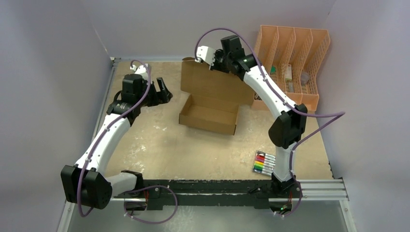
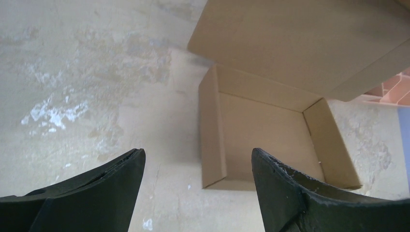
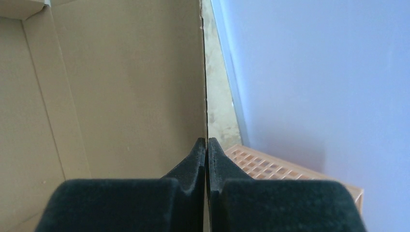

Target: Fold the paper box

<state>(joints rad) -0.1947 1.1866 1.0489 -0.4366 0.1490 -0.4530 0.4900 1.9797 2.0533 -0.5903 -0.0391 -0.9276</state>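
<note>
From above: shallow brown paper box (image 1: pixel 209 116) at the middle of the table (image 1: pixel 193 150), open upward, lid flap (image 1: pixel 215 82) raised along the far side. Right gripper (image 1: pixel 198 59) at the flap's top edge, near its middle. Left gripper (image 1: pixel 165 91) just left of the box, clear of it. Peach organizer (image 1: pixel 295 53) far right; markers (image 1: pixel 265 163) by the right arm's base. From the left wrist: fingers (image 2: pixel 111 188) spread wide, nothing between them, box ahead on the table with the flap leaning over it. From the right wrist: fingers (image 3: pixel 193 164) pinched tight on the flap's thin edge; organizer corner below, wall (image 3: pixel 314 72) to the right.
</note>
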